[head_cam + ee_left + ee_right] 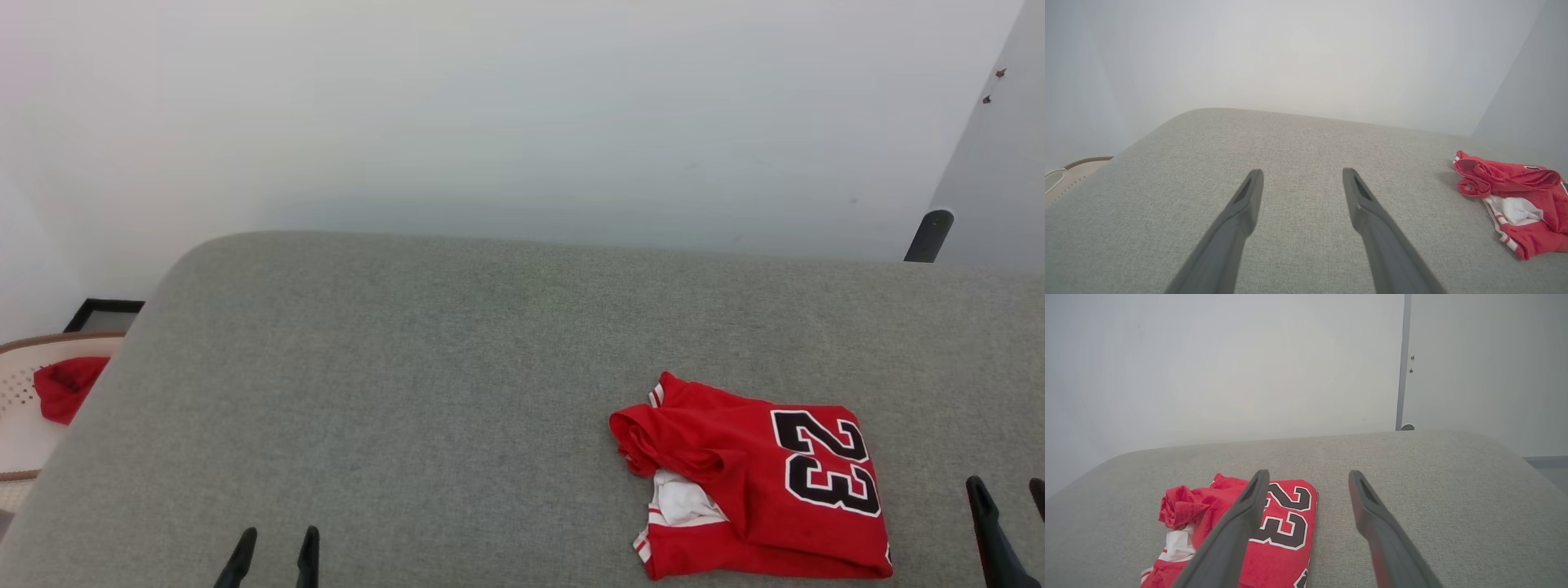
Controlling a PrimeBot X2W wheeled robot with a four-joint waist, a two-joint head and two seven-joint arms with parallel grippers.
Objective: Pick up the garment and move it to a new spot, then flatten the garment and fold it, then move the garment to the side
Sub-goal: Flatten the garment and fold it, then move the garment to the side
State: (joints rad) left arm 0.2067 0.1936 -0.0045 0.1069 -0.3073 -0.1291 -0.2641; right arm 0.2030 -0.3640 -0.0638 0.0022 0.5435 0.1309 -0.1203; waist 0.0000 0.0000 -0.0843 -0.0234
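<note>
The garment (759,482), a red jersey of soft cloth with white sleeve fabric, striped trim and a black, white-outlined number 23, is found in a rough folded bundle on the grey woven upholstered surface (408,367), toward its right near edge. The bundle's left end is bunched and loose, while the numbered panel lies flat.

The left gripper (278,532) is seen with its two dark fingers spread and nothing between them, well apart from the garment. The right gripper (1005,483) is likewise spread and empty, near the garment's right edge.

The cloth is judged light, limp and not fragile. Layers are expected to slide apart if one ply is pinched. A hold through all layers at the folded right edge is advised.
</note>
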